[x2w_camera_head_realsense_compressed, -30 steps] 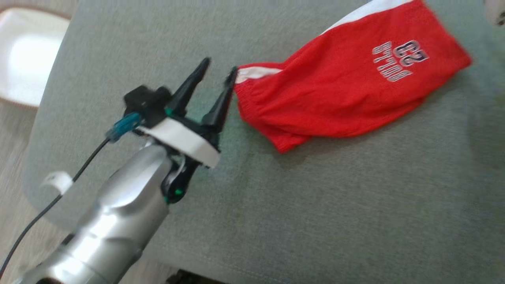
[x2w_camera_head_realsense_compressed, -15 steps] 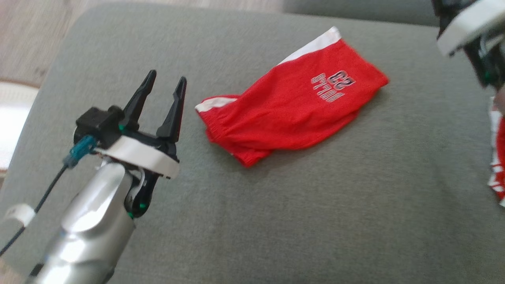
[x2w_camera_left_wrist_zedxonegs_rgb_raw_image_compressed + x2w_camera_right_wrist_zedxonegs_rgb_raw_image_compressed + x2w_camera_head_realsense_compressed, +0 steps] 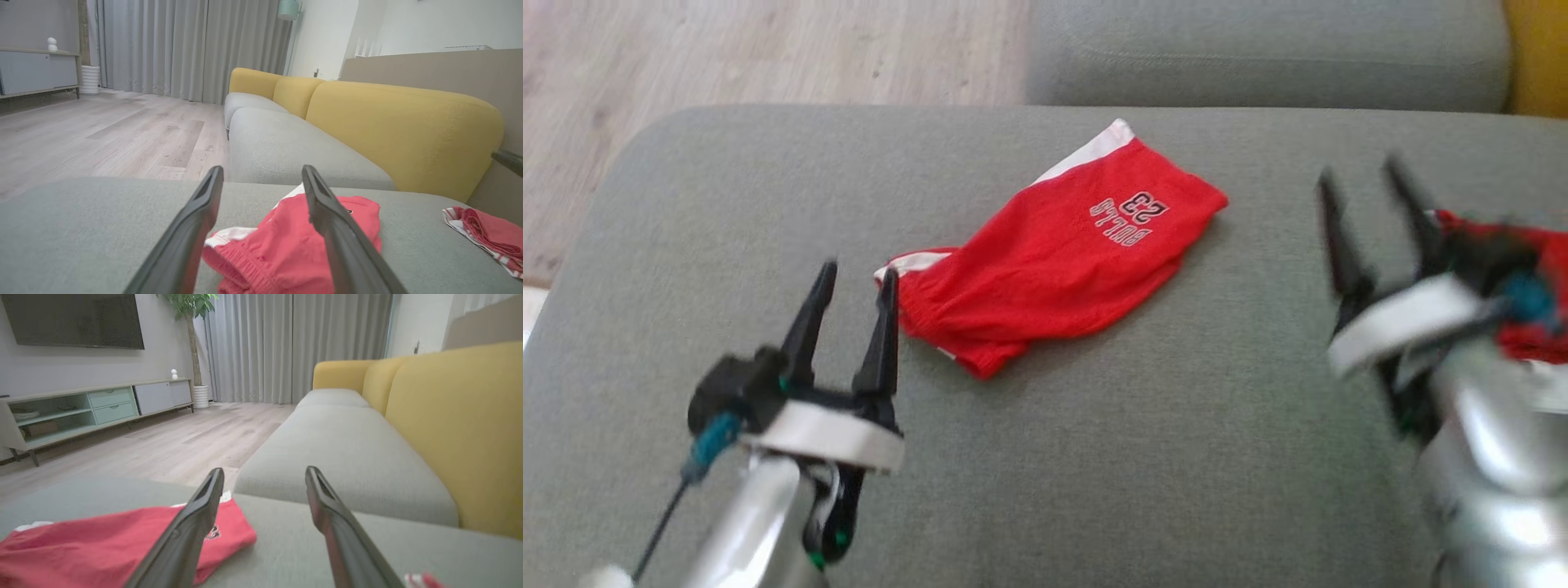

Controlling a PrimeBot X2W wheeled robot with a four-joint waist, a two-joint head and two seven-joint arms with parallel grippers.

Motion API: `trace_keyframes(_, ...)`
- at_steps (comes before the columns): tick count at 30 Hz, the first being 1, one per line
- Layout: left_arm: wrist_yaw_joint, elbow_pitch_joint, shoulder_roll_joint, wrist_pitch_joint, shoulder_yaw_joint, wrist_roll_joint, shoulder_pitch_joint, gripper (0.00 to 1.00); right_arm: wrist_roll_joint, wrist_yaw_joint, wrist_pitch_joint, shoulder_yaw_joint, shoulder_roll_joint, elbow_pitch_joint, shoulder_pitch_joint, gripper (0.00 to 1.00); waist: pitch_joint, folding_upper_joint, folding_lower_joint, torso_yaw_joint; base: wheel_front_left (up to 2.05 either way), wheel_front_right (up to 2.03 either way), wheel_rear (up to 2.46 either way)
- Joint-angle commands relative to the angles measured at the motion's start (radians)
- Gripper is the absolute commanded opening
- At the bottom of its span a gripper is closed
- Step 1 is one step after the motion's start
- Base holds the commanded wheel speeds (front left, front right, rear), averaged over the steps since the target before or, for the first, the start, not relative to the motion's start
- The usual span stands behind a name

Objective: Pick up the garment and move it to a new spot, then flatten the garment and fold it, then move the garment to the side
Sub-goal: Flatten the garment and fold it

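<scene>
Red garment [image 3: 1054,261] lay folded and a bit rumpled on the grey sofa cushion [image 3: 1094,457] in the head view, printed lettering up, white-edged waistband end just beside the right fingertip of the left claw [image 3: 860,269], not clearly touching. Left claw was spread, nothing between its fingers. Right claw [image 3: 1360,170] was blurred, fingers parted and empty, well apart from the garment, which sat off to its left. A second red cloth [image 3: 1535,245] lay right behind the right claw. Wood floor [image 3: 768,49] beyond the cushion edge. Left wrist view: left claw [image 3: 262,169] fingers wide apart, holding nothing, the garment [image 3: 286,241] low between and below them, reaching past the right finger; second red cloth [image 3: 486,232] far to the claw's right, yellow backrest [image 3: 408,130] ahead right, grey curtains [image 3: 184,49] ahead left. Right wrist view: right claw [image 3: 264,470] also wide and empty, garment [image 3: 102,543] to the left of and under its left finger, its end reaching past that finger into the gap, bare cushion in the rest of the gap, TV [image 3: 73,318] and low cabinet [image 3: 81,408] far left.
</scene>
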State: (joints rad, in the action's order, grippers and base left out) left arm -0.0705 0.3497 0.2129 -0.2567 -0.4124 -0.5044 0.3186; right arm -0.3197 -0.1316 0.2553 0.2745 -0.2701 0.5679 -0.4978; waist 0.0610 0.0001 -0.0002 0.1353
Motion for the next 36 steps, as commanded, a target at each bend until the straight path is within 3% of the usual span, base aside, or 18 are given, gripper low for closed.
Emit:
trace_keyframes(1, 0.001, -0.038, 0.003, -0.005, 0.064, 0.02, 0.007, 1.0, 0.033, 0.001, 0.006, -0.027, 0.049, -0.051, 0.047, 1.0, -0.015, -0.0001, 0.0002, -0.018, 0.0, 0.0, 0.0)
trace_keyframes(5, -0.008, -0.06, -0.039, -0.005, 0.125, 0.07, -0.073, 1.0, 0.107, 0.001, 0.006, -0.097, 0.148, -0.099, 0.177, 1.0, -0.029, -0.0001, 0.0002, -0.04, 0.0, 0.0, 0.0)
trace_keyframes(10, -0.026, -0.101, -0.092, -0.005, 0.194, 0.135, -0.156, 1.0, 0.151, 0.001, 0.006, -0.129, 0.202, -0.14, 0.264, 1.0, -0.04, -0.0001, 0.0002, -0.065, 0.0, 0.0, 0.0)
trace_keyframes(21, -0.056, -0.106, -0.137, -0.005, 0.242, 0.201, -0.182, 1.0, 0.187, 0.001, 0.006, -0.137, 0.219, -0.162, 0.285, 1.0, -0.02, -0.0001, 0.0002, -0.051, 0.0, 0.0, 0.0)
trace_keyframes(31, -0.06, -0.103, -0.153, -0.005, 0.212, 0.198, -0.135, 1.0, 0.145, 0.001, -0.034, -0.151, 0.22, -0.093, 0.169, 1.0, 0.074, -0.0001, 0.0002, 0.051, 0.0, 0.0, 0.0)
trace_keyframes(36, -0.06, -0.095, -0.157, -0.005, 0.183, 0.182, -0.111, 1.0, 0.057, 0.001, -0.093, -0.189, 0.22, -0.017, 0.078, 1.0, 0.123, -0.0001, 0.0002, 0.12, 0.0, 0.0, 0.0)
